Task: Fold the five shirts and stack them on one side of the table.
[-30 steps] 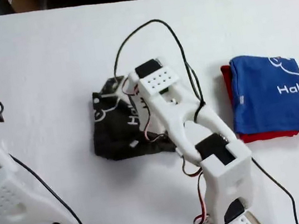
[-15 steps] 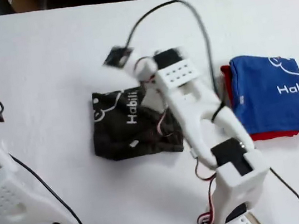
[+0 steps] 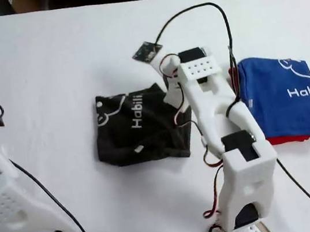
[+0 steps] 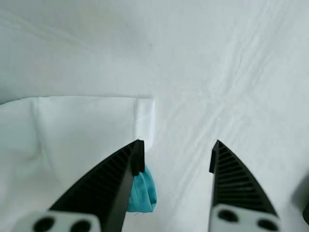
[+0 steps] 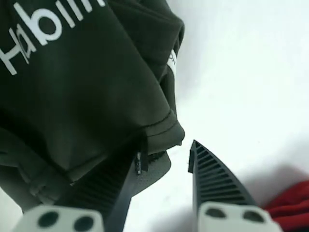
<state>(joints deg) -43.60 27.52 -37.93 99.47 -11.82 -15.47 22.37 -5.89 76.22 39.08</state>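
The right gripper (image 5: 166,153) has its jaws spread moderately wide, with bare tabletop showing between them. One finger sits at the hemmed corner of the folded black cotton shirt with white lettering (image 3: 137,130); whether it touches the cloth cannot be told. The left gripper (image 4: 177,147) is also spread wide and grips nothing. It hangs over a flat white piece of fabric with a stitched hem (image 4: 87,130), and a small bunch of teal cloth (image 4: 144,191) peeks out beside one of its fingers.

A second ago the right arm lay across the black shirt, covering its upper right part. It has since swung towards the stack and now stands at the shirt's right edge, so the lettering is uncovered. The shirt itself lies in the same place in the middle of the white table (image 3: 48,62). The left arm at the near left corner has not shifted.

To the right, a folded blue shirt with white print (image 3: 280,94) rests on a folded red shirt (image 3: 287,139), whose edges show along the left side and the near side. The right arm stands between the black shirt and this stack, its cables looping over the gap.
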